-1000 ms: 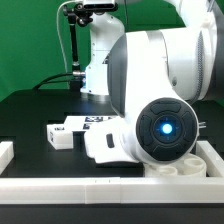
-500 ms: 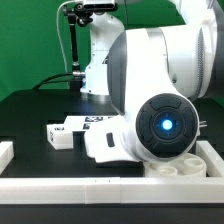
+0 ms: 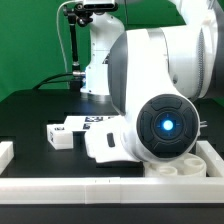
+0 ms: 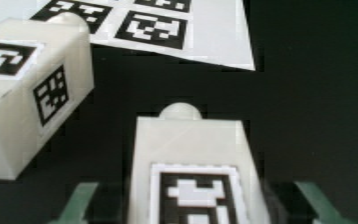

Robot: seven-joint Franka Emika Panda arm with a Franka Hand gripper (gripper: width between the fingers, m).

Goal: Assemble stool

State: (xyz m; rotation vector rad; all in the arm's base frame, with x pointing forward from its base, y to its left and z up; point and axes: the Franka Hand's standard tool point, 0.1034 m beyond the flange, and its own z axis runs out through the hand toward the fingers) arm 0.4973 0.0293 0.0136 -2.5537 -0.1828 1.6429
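The pincer (image 4: 194, 200) is standing half-open, its 2 fingers (image 4: 91, 205) straddling the near end of 1 stool leg (image 4: 195, 165). A dark gap is showing on each side, but it is probably gripping the leg (as far as the blur allows). The leg is lying on the black surface (image 4: 318, 110), its long axis running straight out between the fingers toward the marker board (image 4: 149, 30). A 2nd leg (image 4: 25, 100) is sitting just beside it.

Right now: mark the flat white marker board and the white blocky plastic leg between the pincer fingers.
Flat white marker board (image 4: 215, 48), wrist view, bare margin.
White blocky plastic leg (image 4: 197, 148), wrist view, face above its tag.
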